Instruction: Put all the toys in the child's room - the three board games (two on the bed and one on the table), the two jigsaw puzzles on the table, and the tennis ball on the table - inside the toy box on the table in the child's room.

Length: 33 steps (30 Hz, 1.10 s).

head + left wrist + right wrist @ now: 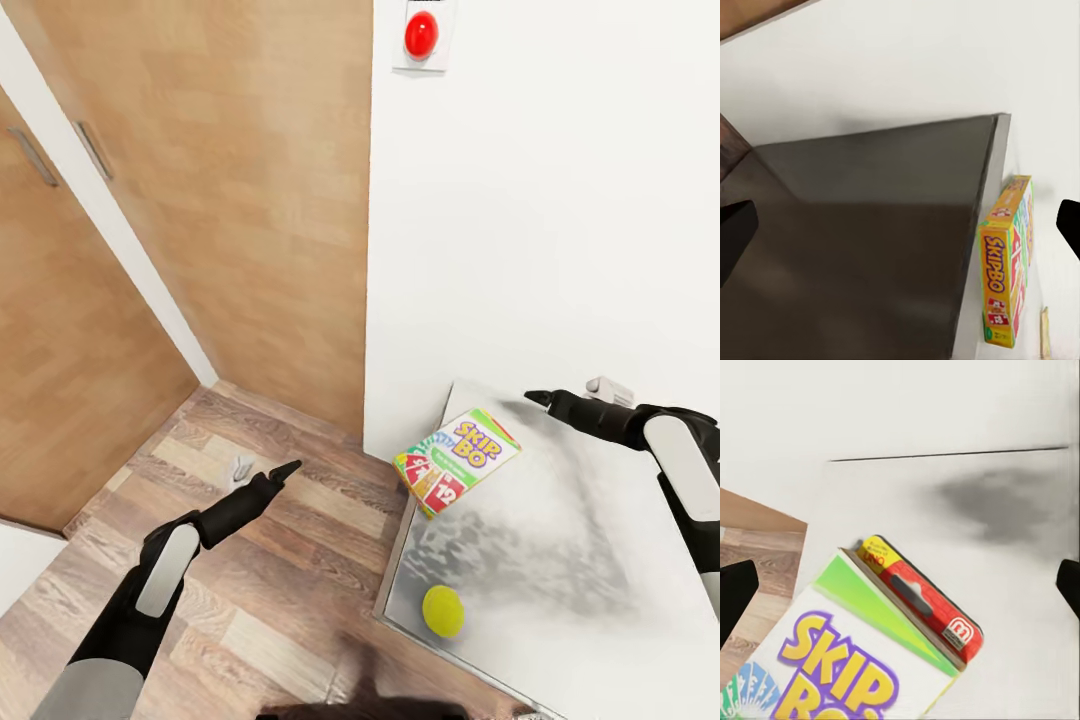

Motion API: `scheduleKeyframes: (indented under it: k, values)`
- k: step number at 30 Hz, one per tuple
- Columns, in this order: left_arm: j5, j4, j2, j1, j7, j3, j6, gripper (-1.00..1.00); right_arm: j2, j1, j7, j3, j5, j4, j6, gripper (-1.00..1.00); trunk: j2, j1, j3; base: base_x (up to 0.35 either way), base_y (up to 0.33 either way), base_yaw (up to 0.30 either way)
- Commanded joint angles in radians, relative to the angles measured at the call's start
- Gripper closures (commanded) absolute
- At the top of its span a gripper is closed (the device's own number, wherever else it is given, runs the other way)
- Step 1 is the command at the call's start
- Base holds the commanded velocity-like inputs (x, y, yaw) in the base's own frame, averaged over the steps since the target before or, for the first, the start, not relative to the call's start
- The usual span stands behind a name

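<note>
a: where's the skip-bo box point(457, 460) from your jaws?

b: on the table point(600, 560), ahead of your spread right gripper point(568, 398), overhanging the edge; tennis ball point(442, 611) nearby. your left gripper point(262, 474), also apart, hangs over floor point(250, 600).

The Skip-Bo box point(457, 460) is overhanging the tabletop point(560, 560) edge beside the white wall point(540, 200), narrowing the gap there. Beyond the Skip-Bo box bare tabletop is lying open, the tennis ball point(442, 611) sitting well apart.
</note>
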Motion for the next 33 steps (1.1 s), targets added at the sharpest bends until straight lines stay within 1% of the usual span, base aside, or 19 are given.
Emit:
scheduleKeyframes:
  k: [1,2,4,5,7,8,10,11,12,13,15,22,33]
  values:
    - [0.005,0.030,-0.001,-0.008,-0.010,0.001,-0.004,-1.00,0.000,-0.001,-0.009,0.000,-0.010,-0.001,0.006,-1.00,-0.002,0.001,0.000,0.000,0.000,-0.232]
    - [0.005,0.030,-0.001,-0.008,-0.010,0.001,-0.004,-1.00,0.000,-0.001,-0.009,0.000,-0.010,-0.001,0.006,-1.00,-0.002,0.001,0.000,0.000,0.000,-0.232]
    - [0.004,0.092,-0.006,-0.023,-0.024,-0.006,-0.033,-1.00,0.000,-0.001,-0.009,-0.001,-0.011,-0.002,0.010,-1.00,-0.002,0.001,0.002,0.000,0.000,-0.236]
    - [0.004,0.092,-0.006,-0.023,-0.024,-0.006,-0.033,-1.00,0.000,-0.001,-0.009,-0.001,-0.011,-0.002,0.010,-1.00,-0.002,0.001,0.003,0.000,0.000,-0.238]
    - [0.004,0.158,-0.014,-0.040,-0.033,-0.013,-0.067,-1.00,0.000,-0.001,-0.009,-0.001,-0.012,-0.003,0.013,-1.00,-0.002,0.001,0.005,0.000,0.000,-0.240]
    - [0.004,0.158,-0.014,-0.040,-0.033,-0.013,-0.067,-1.00,0.000,-0.001,-0.009,-0.001,-0.012,-0.003,0.013,-1.00,-0.002,0.001,0.006,0.000,0.000,-0.241]
    - [0.004,0.218,-0.020,-0.058,-0.042,-0.020,-0.099,-1.00,0.000,-0.001,-0.009,-0.001,-0.013,-0.004,0.015,-1.00,-0.002,0.001,0.008,0.000,0.000,-0.243]
    - [0.004,0.218,-0.020,-0.058,-0.042,-0.020,-0.099,-1.00,0.000,-0.001,-0.009,-0.001,-0.013,-0.004,0.015,-1.00,-0.002,0.001,0.009,0.000,0.000,-0.243]
    - [0.004,0.245,-0.022,-0.067,-0.047,-0.023,-0.112,-1.00,0.000,-0.001,-0.009,-0.001,-0.014,-0.005,0.016,-1.00,-0.002,0.001,0.010,0.000,0.000,-0.244]
    - [0.004,0.245,-0.022,-0.067,-0.047,-0.023,-0.112,-1.00,0.000,-0.001,-0.009,-0.001,-0.014,-0.005,0.016,-1.00,-0.002,0.001,0.011,0.000,0.000,-0.244]
    - [0.004,0.288,-0.026,-0.080,-0.062,-0.027,-0.131,-1.00,0.000,-0.001,-0.008,-0.001,-0.015,-0.006,0.018,-1.00,-0.002,0.001,0.013,0.000,0.000,-0.245]
    - [0.003,0.335,-0.030,-0.095,-0.088,-0.031,-0.153,-1.00,0.000,-0.001,-0.007,-0.001,-0.016,-0.010,0.019,-1.00,-0.002,0.001,0.018,0.000,0.000,-0.193]
    - [0.004,0.362,-0.033,-0.099,-0.106,-0.036,-0.184,-1.00,0.001,-0.001,-0.007,-0.001,-0.015,-0.015,0.018,-1.00,-0.002,0.001,0.020,0.000,0.000,-0.060]
